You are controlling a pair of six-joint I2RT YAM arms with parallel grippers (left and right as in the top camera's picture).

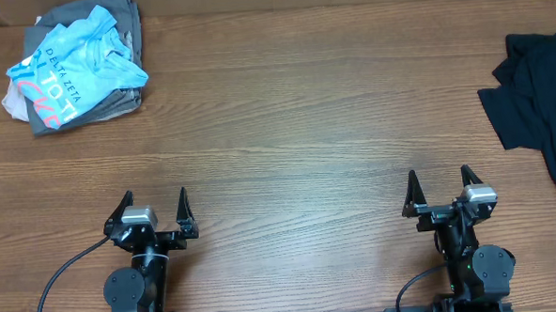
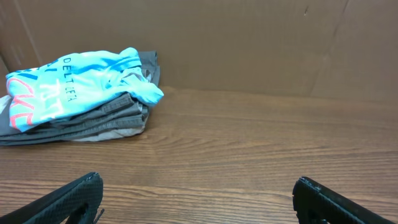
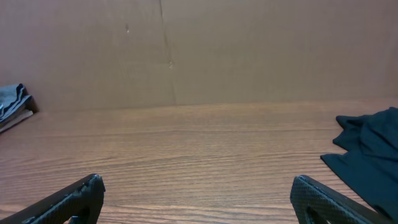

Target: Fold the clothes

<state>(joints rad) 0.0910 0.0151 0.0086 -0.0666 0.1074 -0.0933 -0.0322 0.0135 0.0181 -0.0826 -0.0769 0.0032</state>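
A crumpled black T-shirt (image 1: 544, 107) lies at the table's right edge, partly cut off by the frame; the right wrist view catches it as the black T-shirt (image 3: 370, 152) at far right. My left gripper (image 1: 155, 200) hovers near the front edge at left, open and empty, its fingertips (image 2: 93, 182) wide apart over bare wood. At the front right hovers my right gripper (image 1: 439, 179), also open with nothing between its fingertips (image 3: 301, 185). Both grippers are well away from the black shirt.
A pile of clothes (image 1: 77, 66), grey garments topped by a light blue printed shirt, sits at the back left corner; the left wrist view also takes in this pile (image 2: 81, 93). A brown cardboard wall (image 3: 199, 50) stands behind the wooden table (image 1: 296, 127).
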